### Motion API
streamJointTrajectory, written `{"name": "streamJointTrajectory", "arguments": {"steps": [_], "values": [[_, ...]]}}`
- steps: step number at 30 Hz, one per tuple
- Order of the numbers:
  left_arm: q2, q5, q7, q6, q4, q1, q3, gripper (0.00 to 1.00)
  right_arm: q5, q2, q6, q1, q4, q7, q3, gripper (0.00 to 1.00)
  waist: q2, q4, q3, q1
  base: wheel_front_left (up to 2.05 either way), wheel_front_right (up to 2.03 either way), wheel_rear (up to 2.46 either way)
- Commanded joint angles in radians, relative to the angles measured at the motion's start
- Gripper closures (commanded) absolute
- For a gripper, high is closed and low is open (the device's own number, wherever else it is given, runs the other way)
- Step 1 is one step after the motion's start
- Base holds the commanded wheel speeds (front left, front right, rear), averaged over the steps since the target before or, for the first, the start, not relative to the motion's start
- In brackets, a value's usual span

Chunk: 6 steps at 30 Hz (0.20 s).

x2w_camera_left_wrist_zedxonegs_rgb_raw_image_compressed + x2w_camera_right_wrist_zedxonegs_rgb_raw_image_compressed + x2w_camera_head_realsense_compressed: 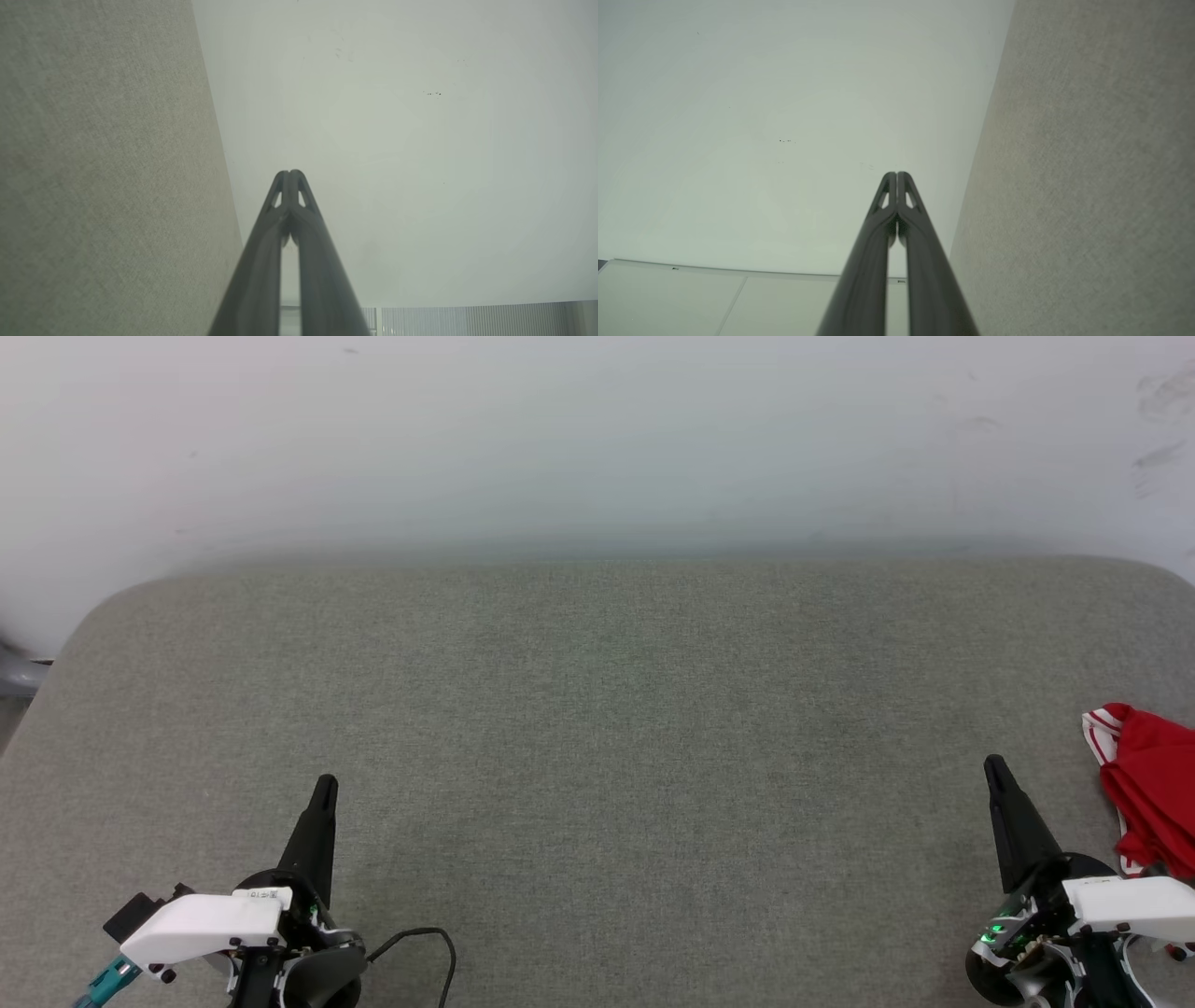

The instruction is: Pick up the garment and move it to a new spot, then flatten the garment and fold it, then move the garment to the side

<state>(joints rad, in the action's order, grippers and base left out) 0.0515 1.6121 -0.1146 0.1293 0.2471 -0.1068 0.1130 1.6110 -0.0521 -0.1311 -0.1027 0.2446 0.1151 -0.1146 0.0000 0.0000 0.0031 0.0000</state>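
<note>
While both arms sit low over the near edge of the grey fabric-covered table (597,709), you see the left gripper (325,786) by the near left corner. Its two dark fingers are pressed together to a single point and hold nothing. A thin black cable (425,938) loops just right of its wrist. Your left wrist view bears this out: the tips meet, with the fabric along one side and the pale wall (597,429) ahead.

The broad middle of the table stretches between the two arms and runs back to its rounded far edge under the wall.

Toward the near right corner, the right gripper (995,765) points the same way, its fingers likewise closed tip to tip and empty. Your right wrist view shows those tips touching.

Just right of it, clear of the fingertips, the garment (1153,784) lies crumpled at the table's right edge. It is a red heap with red-and-white striped trim at its upper left. Part of it runs out of the head view, so you cannot tell its full shape.
</note>
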Motion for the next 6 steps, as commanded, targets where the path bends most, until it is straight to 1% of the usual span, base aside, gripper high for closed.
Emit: {"name": "streamJointTrajectory", "arguments": {"steps": [1,6], "values": [[-0.002,0.001,-0.003,0.003,-0.001,-0.005,0.003,1.00,0.004,0.004,0.001,-0.010,0.001,0.001,0.000,1.00,0.0000,0.000,0.000,0.0000,0.00,0.00,0.00],[-0.002,0.001,-0.003,0.003,-0.001,-0.005,0.003,1.00,0.004,0.004,0.001,-0.010,0.001,0.001,0.000,1.00,0.0000,0.000,0.000,0.0000,0.00,0.00,0.00]]}}
